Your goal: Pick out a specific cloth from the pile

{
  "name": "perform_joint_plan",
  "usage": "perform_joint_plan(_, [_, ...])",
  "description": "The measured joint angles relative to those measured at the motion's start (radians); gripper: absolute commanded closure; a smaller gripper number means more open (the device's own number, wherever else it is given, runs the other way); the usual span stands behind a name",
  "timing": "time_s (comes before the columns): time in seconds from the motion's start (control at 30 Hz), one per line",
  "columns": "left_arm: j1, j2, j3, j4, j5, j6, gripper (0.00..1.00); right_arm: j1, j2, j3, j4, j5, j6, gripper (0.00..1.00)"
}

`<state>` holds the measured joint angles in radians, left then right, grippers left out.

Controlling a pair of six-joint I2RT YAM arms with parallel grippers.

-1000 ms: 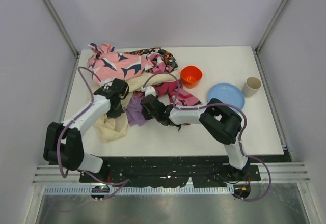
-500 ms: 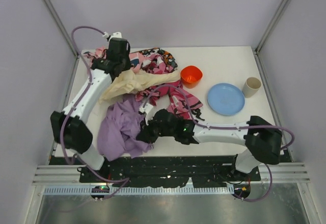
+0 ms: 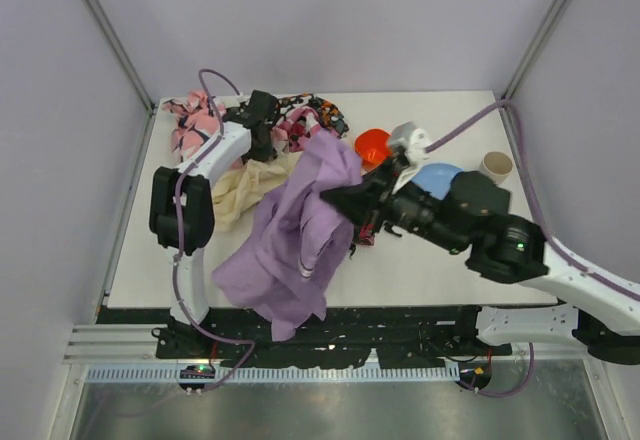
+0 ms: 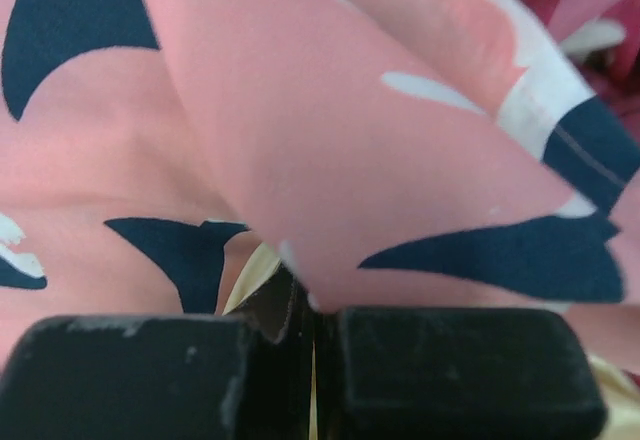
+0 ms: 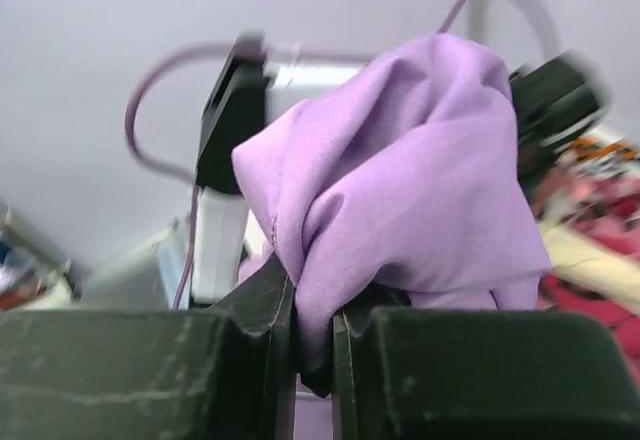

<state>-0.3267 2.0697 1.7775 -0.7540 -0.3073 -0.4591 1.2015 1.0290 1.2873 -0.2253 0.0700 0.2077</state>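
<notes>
The cloth (image 3: pixel 295 235), plain lavender-purple, hangs in the air over the table's front middle, and my right gripper (image 3: pixel 345 198) is shut on its top edge. In the right wrist view the purple fabric (image 5: pixel 420 180) bunches above the gripper (image 5: pixel 313 330), pinched between the jaws. The pile (image 3: pixel 300 120) lies at the back left. My left gripper (image 3: pixel 265 145) reaches into it, shut on a thin fold of the cream-yellow cloth (image 3: pixel 235 195). The left wrist view shows that gripper (image 4: pixel 315 360) pressed against the pink cloth (image 4: pixel 300 140) with dark shapes, and a cream sliver (image 4: pixel 255 270) at the jaw tips.
An orange bowl (image 3: pixel 372 143) stands right of the pile. A blue plate (image 3: pixel 440 175) lies partly behind my right arm. A cream cup (image 3: pixel 494 168) stands near the table's right edge. Grey walls close in both sides.
My right gripper dragged the purple cloth out, then rose to the right, lifting it off the table. My left gripper carried the cream-yellow cloth back to the pile.
</notes>
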Motion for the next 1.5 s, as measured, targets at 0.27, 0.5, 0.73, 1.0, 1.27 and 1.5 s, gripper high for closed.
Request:
perform_joint_plan(0.27, [0.008,-0.189,-0.063,-0.035,0.063,-0.008,0.0,-0.004,-0.069,0.284,-0.178,0.324,-0.065,0.94])
perform_joint_plan(0.5, [-0.002,-0.576,-0.183,-0.051,0.119,-0.02,0.0,-0.012,-0.017,0.425,-0.283,0.587,-0.155,0.95])
perform_joint_plan(0.73, [-0.015,-1.025,-0.563,0.009,0.126,-0.066,0.0,-0.09,0.112,0.62,-0.286,0.723,-0.287,0.95])
perform_joint_plan(1.0, [-0.018,-1.216,-0.87,0.017,0.131,-0.126,0.0,-0.315,0.307,0.912,-0.291,0.732,-0.325,0.95])
perform_joint_plan(1.27, [-0.018,-1.381,-1.002,0.014,0.09,-0.171,0.0,-0.342,0.274,0.835,-0.382,0.408,-0.174,0.95])
perform_joint_plan(1.5, [-0.018,-1.402,-1.028,0.012,0.091,-0.194,0.0,-0.342,0.239,0.814,-0.412,0.152,-0.05,0.95])
